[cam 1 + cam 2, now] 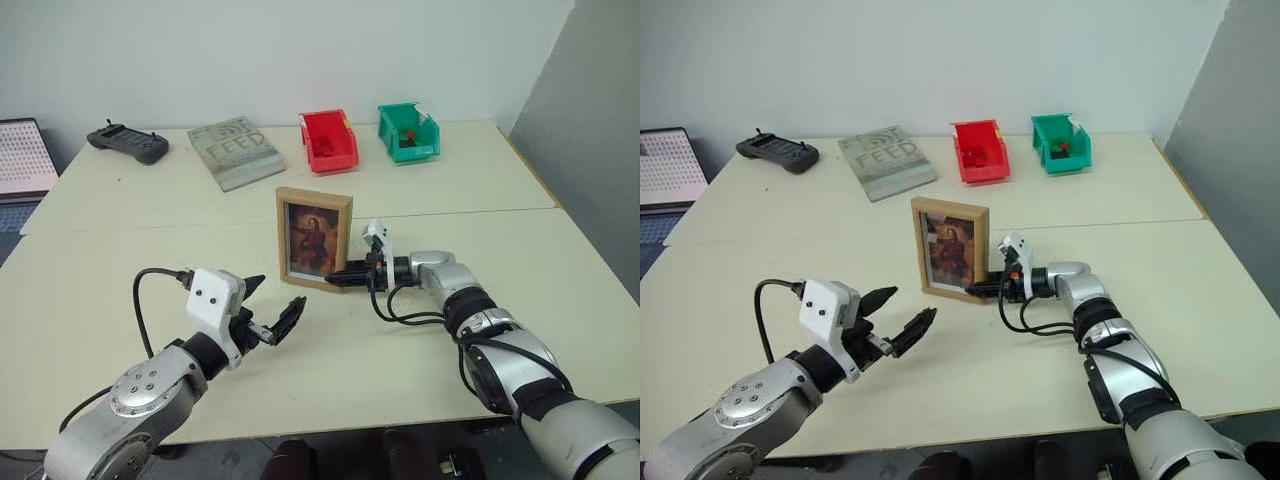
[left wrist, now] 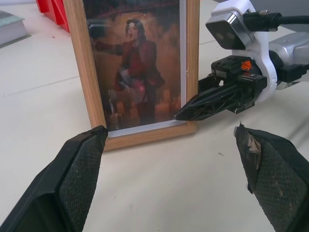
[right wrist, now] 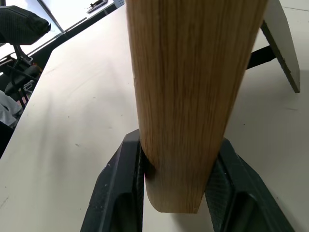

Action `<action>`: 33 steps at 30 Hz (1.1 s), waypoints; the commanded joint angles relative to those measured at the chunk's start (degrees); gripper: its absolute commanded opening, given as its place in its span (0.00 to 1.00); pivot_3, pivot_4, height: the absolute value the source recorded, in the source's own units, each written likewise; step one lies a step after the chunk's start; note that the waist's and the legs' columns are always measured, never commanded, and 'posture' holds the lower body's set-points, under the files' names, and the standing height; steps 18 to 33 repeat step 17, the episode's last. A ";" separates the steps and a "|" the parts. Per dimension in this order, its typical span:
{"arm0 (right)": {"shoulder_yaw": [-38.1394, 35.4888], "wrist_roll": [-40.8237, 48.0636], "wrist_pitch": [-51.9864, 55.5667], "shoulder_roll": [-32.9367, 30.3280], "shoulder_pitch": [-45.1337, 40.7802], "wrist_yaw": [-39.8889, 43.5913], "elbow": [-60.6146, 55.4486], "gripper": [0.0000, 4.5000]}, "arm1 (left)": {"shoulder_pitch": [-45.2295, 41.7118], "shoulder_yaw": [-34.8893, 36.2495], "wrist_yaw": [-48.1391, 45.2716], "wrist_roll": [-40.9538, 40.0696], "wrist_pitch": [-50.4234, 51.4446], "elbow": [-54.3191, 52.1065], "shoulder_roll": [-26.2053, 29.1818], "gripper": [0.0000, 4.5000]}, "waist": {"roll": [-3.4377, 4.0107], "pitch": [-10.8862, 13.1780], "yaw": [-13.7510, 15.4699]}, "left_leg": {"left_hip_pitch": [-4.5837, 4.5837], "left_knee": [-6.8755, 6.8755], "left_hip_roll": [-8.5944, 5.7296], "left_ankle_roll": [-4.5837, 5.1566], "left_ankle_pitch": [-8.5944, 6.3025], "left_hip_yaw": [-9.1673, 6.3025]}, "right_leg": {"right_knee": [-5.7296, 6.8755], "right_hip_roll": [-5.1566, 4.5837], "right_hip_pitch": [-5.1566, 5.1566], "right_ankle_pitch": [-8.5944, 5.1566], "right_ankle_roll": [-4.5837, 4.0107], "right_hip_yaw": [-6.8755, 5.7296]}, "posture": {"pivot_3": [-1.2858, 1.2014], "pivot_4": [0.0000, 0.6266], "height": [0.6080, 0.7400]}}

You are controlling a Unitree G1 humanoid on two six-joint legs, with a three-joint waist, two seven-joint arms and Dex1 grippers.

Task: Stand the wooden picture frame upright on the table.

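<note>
The wooden picture frame (image 1: 314, 238) stands upright near the middle of the bench (image 1: 140, 250), just in front of the seam that crosses the top, its reddish portrait facing the robot. In the right wrist view the fold-out stand (image 3: 281, 46) is spread out behind it, with its foot down on the bench.

The right tool (image 1: 345, 277) reaches in level from the right and has the frame's lower right corner between its two black fingers (image 3: 120, 188). One finger lies against the front and the other against the back of the wooden edge, and the tool is opening to release the frame at that corner.

The left tool (image 1: 268, 308) hangs above the bench in front of the frame and to its left, well apart from it. Its two fingers (image 2: 79, 174) are spread wide with nothing between them.

Along the far side of the bench sit a black handheld controller (image 1: 127, 142), a grey "FEED" book (image 1: 235, 152), a red bin (image 1: 329, 140) and a green bin (image 1: 408, 132).
</note>
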 commanded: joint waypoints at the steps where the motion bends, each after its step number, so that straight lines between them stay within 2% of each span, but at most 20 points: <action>1: -1.32 -0.82 -2.06 -0.65 0.62 -0.42 -0.44 0.60 | -0.47 -0.68 -2.35 2.15 -1.42 -0.54 -0.88 1.00 | 0.00 0.00 -0.04 | 0.00 0.00 0.01 0.00 0.00 0.00 | 0.00 0.00 0.01 0.00 0.00 0.00 | 0.52 0.24 1.00; 4: -1.34 -1.49 -2.48 -1.97 1.53 -0.70 -1.68 0.78 | -0.80 -0.91 -4.24 3.31 -1.35 0.34 -0.87 1.00 | 0.00 0.00 -0.07 | 0.00 0.00 0.01 0.00 0.00 0.01 | 0.00 0.00 0.01 0.00 0.00 0.00 | 0.52 0.24 1.00; 6: -1.18 -2.23 -3.01 -4.96 3.07 -0.09 -4.57 0.90 | -2.02 0.01 -6.08 4.44 -0.63 2.45 0.69 1.00 | 0.00 0.00 0.06 | -0.01 0.00 0.01 0.00 0.00 -0.01 | 0.00 0.00 0.01 0.00 0.00 -0.02 | 0.52 0.24 1.00; 8: -0.42 -4.10 -4.55 -9.15 5.25 0.05 -8.45 0.98 | -3.93 2.90 -8.41 3.07 0.65 4.85 2.47 1.00 | 0.00 0.00 0.31 | -0.02 0.02 0.00 0.01 0.00 -0.03 | -0.01 0.00 0.04 0.00 0.00 -0.05 | 0.52 0.24 1.00; 10: -0.01 -4.90 -4.45 -12.53 7.43 0.77 -12.87 0.98 | -5.57 5.54 -10.53 1.17 2.05 6.70 4.21 1.00 | 0.00 0.00 0.29 | 0.00 0.04 -0.01 0.16 -0.09 -0.03 | -0.02 0.00 0.08 0.00 0.01 -0.06 | 0.52 0.24 1.00; 12: -0.72 -3.61 0.27 -18.46 11.25 3.08 -25.41 0.98 | -8.65 9.92 -16.21 -1.44 4.30 11.39 9.35 1.00 | 0.00 0.00 0.19 | 0.01 0.04 0.01 0.16 -0.09 -0.01 | -0.02 0.00 0.08 0.00 0.01 -0.07 | 0.52 0.24 1.00; 14: -2.13 0.42 10.27 -22.90 13.87 4.05 -40.81 0.98 | -11.88 12.48 -22.45 -2.62 6.31 17.14 15.08 1.00 | 0.07 0.06 0.28 | -0.13 0.03 0.10 0.17 -0.09 -0.05 | -0.02 0.01 0.04 -0.03 -0.01 -0.27 | 0.52 0.24 1.00; 17: -4.58 8.57 28.10 -24.77 14.39 0.87 -57.41 0.98 | -16.60 13.91 -30.03 -5.82 8.84 23.79 20.10 1.00 | 0.19 0.13 -0.16 | -0.12 -0.03 0.12 0.20 -0.11 -0.02 | 0.03 0.04 -0.04 -0.04 -0.01 -0.22 | 0.52 0.24 1.00; 33: -4.58 8.57 28.10 -24.77 14.39 0.87 -57.41 0.98 | -16.60 13.91 -30.03 -5.82 8.84 23.79 20.10 1.00 | 0.19 0.13 -0.16 | -0.12 -0.03 0.12 0.20 -0.11 -0.02 | 0.03 0.04 -0.04 -0.04 -0.01 -0.22 | 0.52 0.24 1.00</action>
